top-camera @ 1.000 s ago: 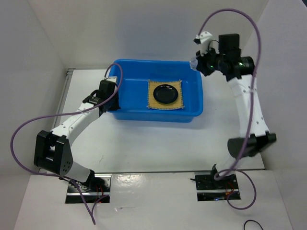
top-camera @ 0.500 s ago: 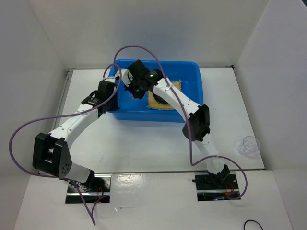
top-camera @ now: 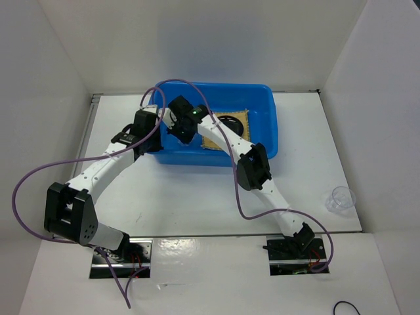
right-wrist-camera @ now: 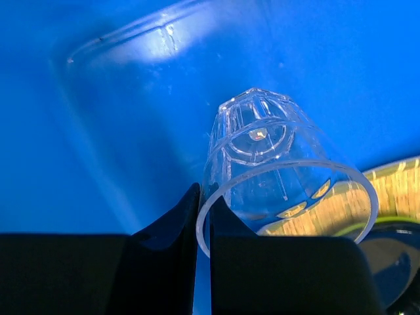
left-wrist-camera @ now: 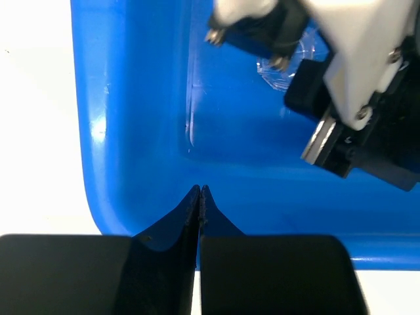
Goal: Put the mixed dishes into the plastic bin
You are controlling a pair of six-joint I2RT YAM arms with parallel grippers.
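Observation:
The blue plastic bin stands at the middle back. Inside it lies the tan woven mat with the black dish on it. The right wrist view shows a thin lime-green edge under the black dish. My right gripper reaches into the bin's left part. It is shut on the rim of a clear cup, one finger inside and one outside, and the cup is tilted above the bin floor. My left gripper is shut over the bin's left rim. I cannot tell if it touches the rim.
A second clear cup stands on the white table at the right, near the side wall. White walls close in the table on the left, back and right. My right arm crosses over the bin's front wall.
My right arm has swung from the bin's far right corner to its left inside with the cup. In the last half second it moved a little further left. My left arm has not moved.

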